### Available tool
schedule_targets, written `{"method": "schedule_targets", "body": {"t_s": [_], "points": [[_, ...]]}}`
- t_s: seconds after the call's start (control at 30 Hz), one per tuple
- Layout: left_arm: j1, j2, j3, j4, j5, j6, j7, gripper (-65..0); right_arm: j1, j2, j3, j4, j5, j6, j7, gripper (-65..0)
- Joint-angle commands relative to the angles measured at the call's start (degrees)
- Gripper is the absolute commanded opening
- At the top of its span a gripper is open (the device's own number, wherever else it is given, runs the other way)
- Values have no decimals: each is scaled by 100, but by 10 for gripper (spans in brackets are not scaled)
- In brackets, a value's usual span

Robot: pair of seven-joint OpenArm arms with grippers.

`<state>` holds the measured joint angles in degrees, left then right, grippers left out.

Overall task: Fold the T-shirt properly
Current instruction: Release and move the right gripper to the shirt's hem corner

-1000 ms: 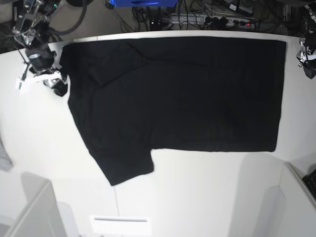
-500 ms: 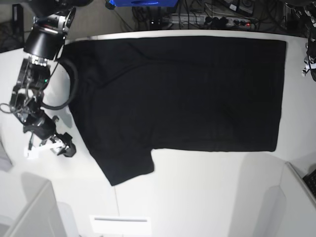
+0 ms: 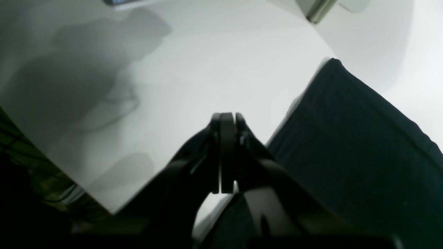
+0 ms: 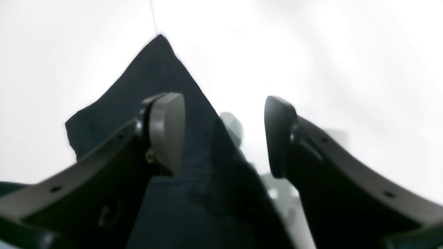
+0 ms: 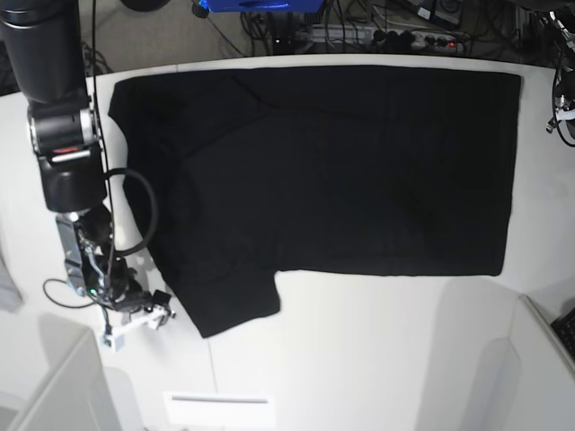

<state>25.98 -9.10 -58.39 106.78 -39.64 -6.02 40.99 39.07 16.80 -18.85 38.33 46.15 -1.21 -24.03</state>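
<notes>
The T-shirt (image 5: 332, 171) lies flat on the white bench (image 5: 377, 341), plain black side up, with its hem toward the base view's right and its sleeves toward the left. This spread-out layout leaves every edge reachable, though the far sleeve side appears to have been folded in already.

The right hand (image 5: 148, 316) sits low at the near sleeve, beside its outer edge. Its jaws stand wide apart and hold nothing. This position suits a grasp on the sleeve edge as the next fold, though that is a judgement only.

The left hand (image 3: 223, 155) is fully closed, pads pressed together with nothing between them. It hangs above bare bench just beside the shirt's hem edge, evidently parked clear of the cloth.

The base view gives the whole garment outline and the right arm's reach, but barely shows the left arm at its right border. The right wrist view shows what the base view cannot: the sleeve tip runs up between the open fingers (image 4: 166, 131). Whether they touch cloth cannot be told. The left wrist view alone confirms the closed jaws.
</notes>
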Motion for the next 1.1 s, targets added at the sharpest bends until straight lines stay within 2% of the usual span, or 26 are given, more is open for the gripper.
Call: {"method": "schedule_targets", "body": {"t_s": [0.0, 0.03, 0.17, 0.23, 0.33, 0.6, 0.7, 0.9, 0.93, 1.07], "points": [[44, -96, -55, 104, -41, -18, -130, -650, 352, -23, -115, -171, 13, 47, 245, -302], [44, -96, -55, 104, -41, -18, -130, -650, 449, -75, -255, -417, 13, 126, 377, -302], [114, -87, -64, 113, -49, -18, -130, -650, 897, -348, -537, -1648, 13, 794, 720, -302], [114, -87, -64, 113, -49, -18, -130, -650, 994, -453, -669, -2132, 13, 811, 1027, -302], [114, -79, -64, 104, -49, -18, -130, -650, 968, -524, -1029, -2263, 13, 811, 1265, -302], [123, -70, -64, 122, -49, -18, -130, -650, 783, -532, -1275, -2255, 13, 820, 1256, -305], [123, -70, -64, 113, -49, -18, -130, -650, 766, -532, -1275, -2228, 13, 908, 1001, -308], [123, -70, -47, 113, -49, -18, -130, -650, 766, -612, -1284, -2228, 13, 1040, 948, -312], [123, -70, -47, 104, -49, -18, -130, -650, 766, -612, -1284, -2228, 13, 1040, 948, -323], [123, -70, -47, 95, -49, -18, -130, -650, 766, -620, -1284, -2228, 13, 1049, 975, -435]]}}
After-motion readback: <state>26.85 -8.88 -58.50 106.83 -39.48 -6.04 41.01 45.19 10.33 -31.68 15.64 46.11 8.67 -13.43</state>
